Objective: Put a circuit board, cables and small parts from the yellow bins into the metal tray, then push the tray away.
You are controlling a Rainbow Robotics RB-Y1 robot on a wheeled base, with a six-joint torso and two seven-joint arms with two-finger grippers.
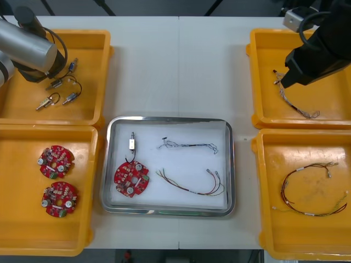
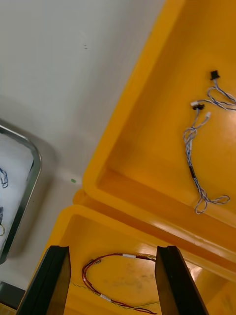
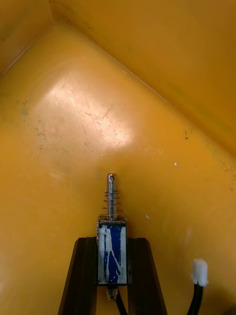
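In your tray (image 1: 186,129) a circuit board (image 1: 131,179), a metal part (image 1: 132,143), a dark cable (image 1: 189,146) and a red cable (image 1: 187,189) are lying.

The bins (image 1: 22,230) are yellow, and the surface (image 1: 181,66) is pale off-white. The metal tray (image 1: 108,164) has a shiny silver rim and a white inside. The round circuit boards (image 1: 131,178) are red, dotted with silver and green. One cable (image 2: 187,138) is twisted blue and white; another cable (image 2: 118,255) is red and yellow. The small metal part (image 3: 112,251) has a blue body streaked white, with a silver pin and spring. The left end effector (image 3: 112,239) and the right end effector (image 2: 112,256) have black fingers (image 2: 51,280).
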